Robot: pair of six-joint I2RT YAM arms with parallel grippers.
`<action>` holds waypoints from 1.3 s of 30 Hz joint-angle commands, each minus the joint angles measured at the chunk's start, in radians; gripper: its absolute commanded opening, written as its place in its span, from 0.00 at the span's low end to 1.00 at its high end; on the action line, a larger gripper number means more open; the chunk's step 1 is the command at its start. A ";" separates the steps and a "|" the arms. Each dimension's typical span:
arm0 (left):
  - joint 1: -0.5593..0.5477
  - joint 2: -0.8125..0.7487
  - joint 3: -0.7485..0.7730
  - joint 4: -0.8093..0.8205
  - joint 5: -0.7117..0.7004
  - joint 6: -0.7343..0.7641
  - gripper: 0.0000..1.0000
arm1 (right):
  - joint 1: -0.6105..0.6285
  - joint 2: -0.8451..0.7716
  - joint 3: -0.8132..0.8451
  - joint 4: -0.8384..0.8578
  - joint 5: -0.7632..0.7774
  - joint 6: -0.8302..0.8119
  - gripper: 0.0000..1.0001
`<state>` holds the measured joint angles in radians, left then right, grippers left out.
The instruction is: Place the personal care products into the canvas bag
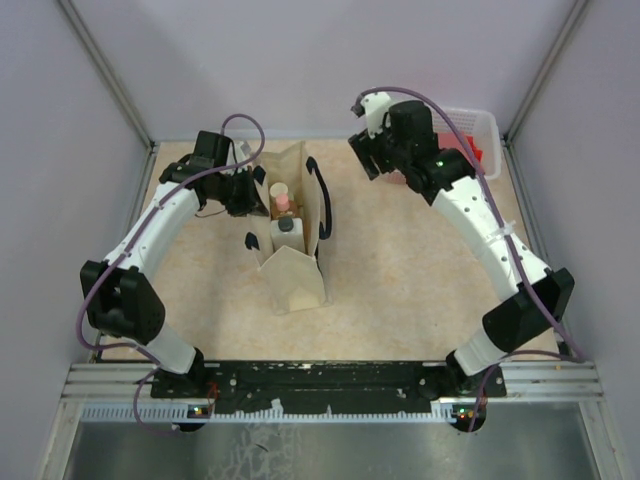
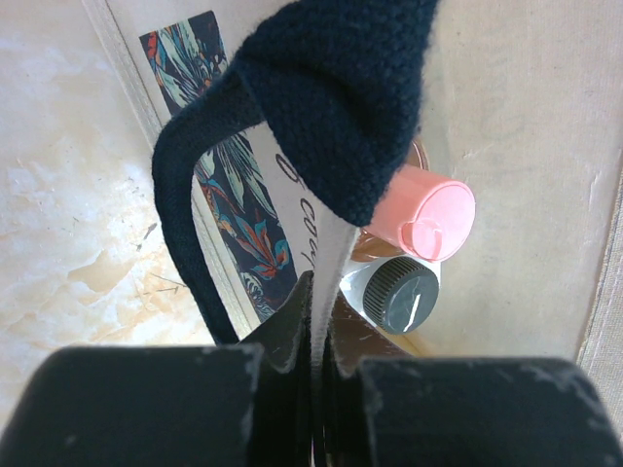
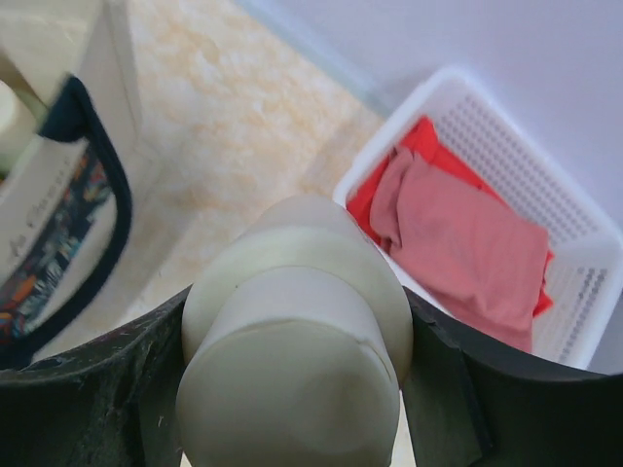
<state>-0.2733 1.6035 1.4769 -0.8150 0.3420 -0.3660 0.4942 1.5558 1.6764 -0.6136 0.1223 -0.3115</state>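
Top external view: a boxy beige canvas bag (image 1: 298, 275) with dark navy strap handles stands upright near the middle of the pale marbled tabletop (image 1: 400, 290), its mouth open to the camera. The left jaws sit at the bag's left rim. The left wrist view shows them closed tight on the thin upper edge of that wall, the cloth pinched flat between the two black fingers (image 2: 146, 409). One navy strap handle (image 2: 341, 88) loops just in front of the lens.

Inside the canvas bag, that view shows an orange bottle with a pink cap (image 2: 433, 219). It touches a white square bottle with a dark ribbed cap (image 2: 402, 292), and both are close to the gripped wall. From above, a third, pale cap (image 1: 279, 188) shows just beyond the pink one. The bottle beneath it is hidden, so I cannot tell which one it is.

The right jaws hang over the far right part of the tabletop, between the bag and a white plastic mesh basket (image 1: 487, 122) in the far right corner, well apart from the bag. In the right wrist view they are closed on a cream round bottle with a cream cap (image 3: 297, 360). A finger presses on each side of it, and the cap points toward the lens. The bottle is clear of the tabletop and outside the bag. A crumpled red cloth (image 3: 467, 233) lies in the basket. The bag's printed side and a strap show at the left edge of that view.
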 commanded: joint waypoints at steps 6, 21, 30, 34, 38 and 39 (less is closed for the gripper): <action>-0.003 0.003 -0.015 0.033 0.010 0.002 0.05 | 0.006 -0.166 0.036 0.397 -0.367 0.073 0.00; -0.003 0.002 -0.015 0.033 0.019 -0.005 0.05 | 0.024 -0.137 0.011 0.382 -0.744 0.149 0.00; -0.003 -0.018 -0.036 0.069 0.000 -0.022 0.02 | 0.049 -0.112 -0.050 0.332 -0.808 0.158 0.00; -0.003 -0.030 -0.049 0.092 -0.021 -0.024 0.02 | 0.065 -0.102 -0.052 0.288 -0.820 0.136 0.00; -0.003 -0.024 -0.043 0.092 -0.011 -0.027 0.02 | 0.082 -0.098 -0.054 0.265 -0.849 0.125 0.00; -0.003 -0.023 -0.043 0.092 -0.010 -0.027 0.02 | 0.087 -0.095 -0.052 0.257 -0.852 0.121 0.00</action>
<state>-0.2733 1.5890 1.4429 -0.7765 0.3489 -0.3893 0.5507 1.4837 1.5837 -0.4400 -0.6563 -0.1738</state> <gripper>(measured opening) 0.028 0.694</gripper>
